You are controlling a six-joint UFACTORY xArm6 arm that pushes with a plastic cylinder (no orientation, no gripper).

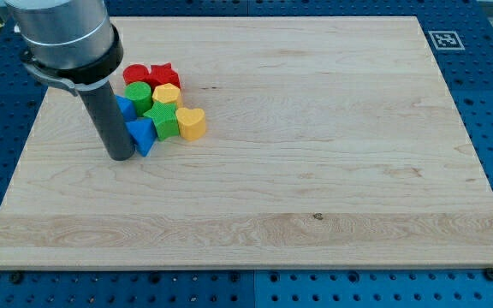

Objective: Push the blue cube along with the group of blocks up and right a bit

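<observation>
Right now my tip point(121, 156) is resting on the board at the lower-left edge of the cluster, touching or all but touching the blue triangular block point(142, 135) just to its right. No fingers belong to this rig, only the straight dark rod, so nothing is being gripped; the rod is simply standing against the blocks.

Partly hiding behind the rod is the blue cube point(125, 107), showing only a sliver of its face, so I cannot tell its exact outline or whether the rod's side is touching it. It is sitting at the left flank of the group, in the upper-left part of the wooden board point(315, 171).

Moving outward, the green cylinder point(138, 94) and the green star point(163, 119) are packing close against the blue pieces. Beyond them the yellow block point(167, 93) and the yellow heart point(193, 124) are forming the right side of the group, and the red cylinder point(135, 74) and red star point(165, 75) are lying along the top. All eight are sitting tight together, touching or nearly so.

Judging by this, the pushing step is under way or just starting: the tip is already standing on the side opposite the wanted travel. The next move is calling for a short slide toward the view's top and right, aimed through the middle of the cluster. The risk I am seeing is the triangle slipping past the rod, or the outer yellow heart drifting off.
</observation>
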